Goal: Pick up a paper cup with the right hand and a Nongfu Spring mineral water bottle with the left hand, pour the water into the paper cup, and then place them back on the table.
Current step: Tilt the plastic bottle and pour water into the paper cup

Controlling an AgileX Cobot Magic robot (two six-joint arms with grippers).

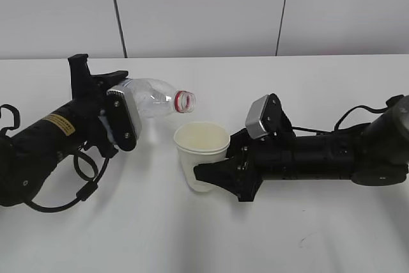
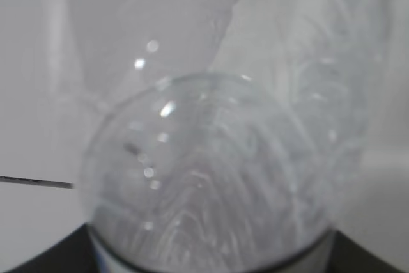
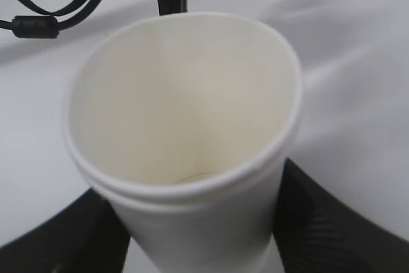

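Bottle (image 1: 153,98): clamped in the left gripper (image 1: 118,119), lifted off the table (image 1: 204,241), lying nearly level with its uncapped red-ringed mouth toward the cup. Mouth sits just above and beside the cup's rim, toward the left edge; no stream visible. In the left wrist view the bottle (image 2: 211,190) fills the picture, blurred; water level cannot be told.

Cup (image 1: 201,155): clasped low on its wall by the right gripper (image 1: 214,177), near the table's middle, upright to slightly tilted; whether it clears the table is unclear. Right wrist view shows the cup (image 3: 182,132) interior looking dry, bottom mostly hidden.

Progress, judged: both pickups done; pour at or near its start. Remaining: finish pouring, set both down.
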